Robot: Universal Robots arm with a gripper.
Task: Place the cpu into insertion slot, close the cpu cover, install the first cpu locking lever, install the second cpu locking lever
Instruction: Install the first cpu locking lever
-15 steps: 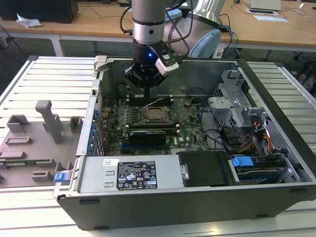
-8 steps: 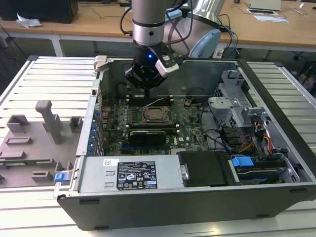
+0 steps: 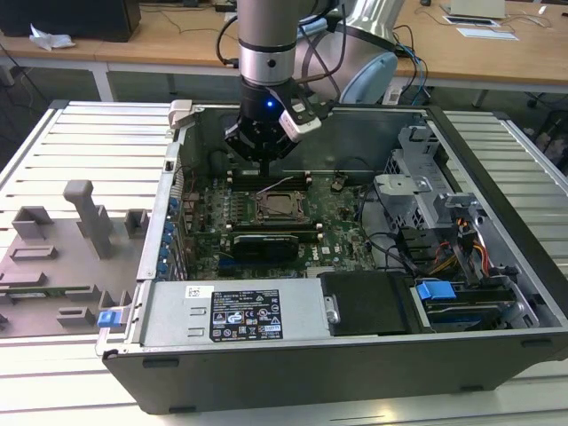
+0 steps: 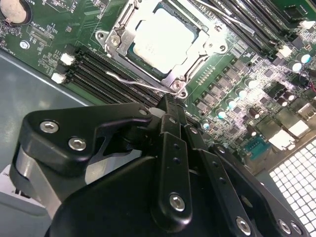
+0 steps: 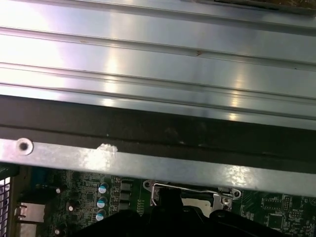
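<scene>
The robot's black hand [image 4: 170, 106], fingers pressed together and holding nothing, hovers just beside the insertion slot [image 4: 165, 42]. The cpu [image 4: 162, 35] sits inside under the closed cpu cover [image 4: 200, 47]. Memory slots [image 4: 106, 76] and a thin locking lever [image 4: 136, 81] crowd close; drifting could snag or bend them.
</scene>
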